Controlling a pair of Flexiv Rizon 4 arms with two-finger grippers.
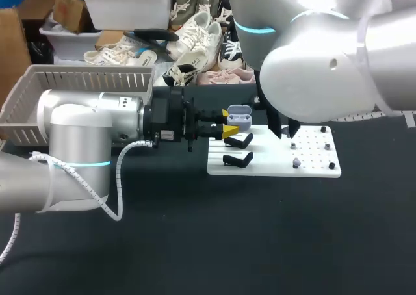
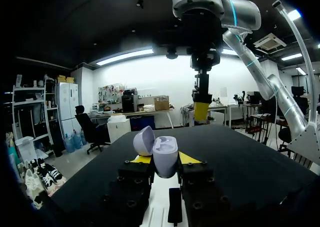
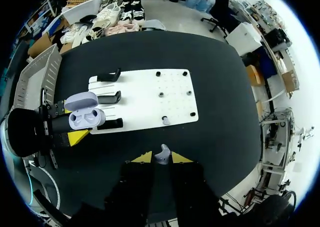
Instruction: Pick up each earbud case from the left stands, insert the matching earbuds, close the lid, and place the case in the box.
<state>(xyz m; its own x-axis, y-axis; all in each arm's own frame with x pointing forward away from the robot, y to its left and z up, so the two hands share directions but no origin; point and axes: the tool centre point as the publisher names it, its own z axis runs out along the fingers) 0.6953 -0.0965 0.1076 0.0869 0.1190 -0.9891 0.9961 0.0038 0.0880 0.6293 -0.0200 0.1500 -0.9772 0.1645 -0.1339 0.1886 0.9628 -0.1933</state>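
Observation:
An open lavender earbud case (image 1: 239, 118) is held above the white board's (image 1: 273, 164) left end, with my left gripper (image 1: 229, 123) shut on it. In the left wrist view the case (image 2: 165, 156) sits upright between the yellow tips, lid (image 2: 143, 140) swung back. My right gripper (image 3: 161, 158) hangs high over the table, shut on a small lavender earbud (image 3: 161, 154). Below it I see the case (image 3: 85, 115) with both sockets showing. In the left wrist view the right gripper (image 2: 201, 110) hangs ahead of the case. A loose earbud (image 3: 165, 120) lies on the board (image 3: 145, 94).
Black stands (image 1: 238, 141) (image 1: 238, 158) sit on the board's left part, with small black pegs (image 1: 329, 147) on its right part. A grey slatted basket (image 1: 84, 80) stands at the back left, behind my left arm. My right gripper's fingers hide part of the board's back edge.

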